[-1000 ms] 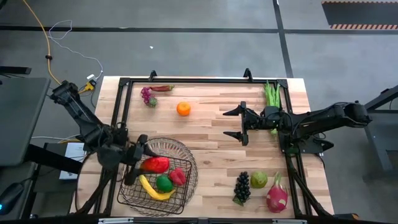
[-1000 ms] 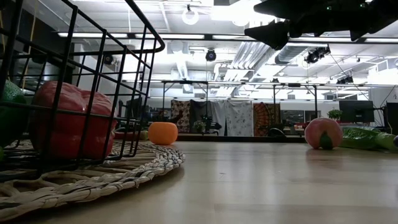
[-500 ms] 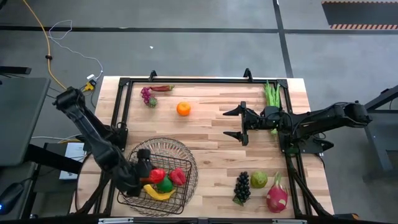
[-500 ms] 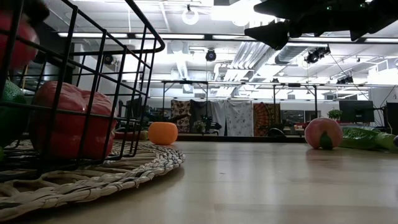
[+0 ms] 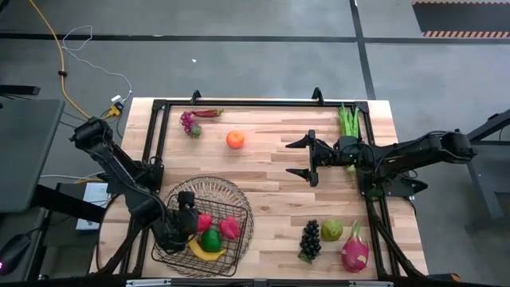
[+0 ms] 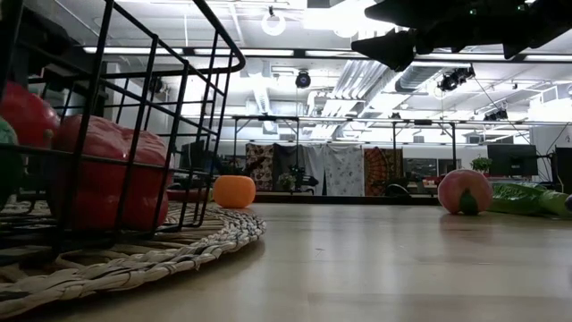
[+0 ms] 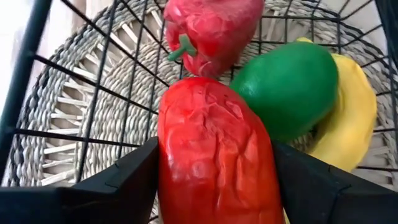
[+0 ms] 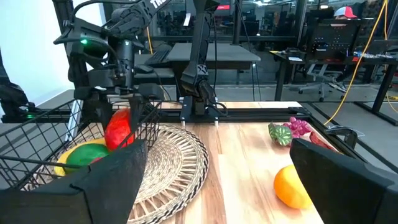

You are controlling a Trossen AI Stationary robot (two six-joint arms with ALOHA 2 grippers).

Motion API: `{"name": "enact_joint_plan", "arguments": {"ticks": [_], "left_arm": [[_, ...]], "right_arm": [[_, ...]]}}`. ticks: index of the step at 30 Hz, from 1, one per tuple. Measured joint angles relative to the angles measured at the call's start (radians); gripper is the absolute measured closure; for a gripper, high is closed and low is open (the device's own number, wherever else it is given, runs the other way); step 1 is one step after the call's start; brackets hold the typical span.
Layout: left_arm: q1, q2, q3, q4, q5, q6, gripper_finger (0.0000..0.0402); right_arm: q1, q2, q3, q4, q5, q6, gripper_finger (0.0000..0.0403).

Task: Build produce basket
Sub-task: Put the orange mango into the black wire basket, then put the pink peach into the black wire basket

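Two arms: one at work, one waiting.
Left gripper: down inside the basket, fingers clamped on a red mango.
Basket: near-left part of the table, standing on a round woven mat.
Inside basket: red pepper, green lime, yellow banana, all close together.
Right gripper: above mid-table, fingers spread wide, holding nothing.
Loose produce: orange and peach on the far side; dark grapes, pear and dragon fruit at the near right.

Bare wood between orange and grapes; basket crowded with left gripper and produce.
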Motion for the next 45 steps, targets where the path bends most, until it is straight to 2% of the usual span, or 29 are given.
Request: {"name": "enact_joint_plan", "arguments": {"ticks": [8, 14, 27, 32, 35, 40, 45], "left_arm": [[0.031, 0.000, 0.000, 0.005, -0.007, 0.060, 0.0141], [0.055, 0.000, 0.000, 0.008, 0.041, 0.086, 0.0138], [0.062, -0.006, 0.000, 0.008, 0.060, 0.099, 0.0022], [0.100, -0.026, 0.063, -0.061, 0.185, 0.131, 0.0011], [0.125, -0.045, 0.130, -0.079, 0.199, 0.083, 0.0011], [0.157, -0.089, 0.231, -0.071, 0.121, 0.172, 0.0011], [0.172, -0.109, 0.267, -0.069, -0.135, 0.343, 0.0011]], "right_arm": [[0.000, 0.000, 0.000, 0.000, 0.000, -0.007, 0.0016], [0.000, 0.000, 0.000, 0.000, 0.000, -0.007, 0.0016], [0.000, 0.000, 0.000, 0.000, 0.000, -0.007, 0.0016], [0.000, 0.000, 0.000, 0.000, 0.000, -0.007, 0.0016], [0.000, 0.000, 0.000, 0.001, 0.000, -0.007, 0.0016], [0.000, 0.000, 0.000, 0.006, 0.000, -0.007, 0.0016], [0.000, 0.000, 0.000, 0.005, 0.000, -0.007, 0.0016]]}}
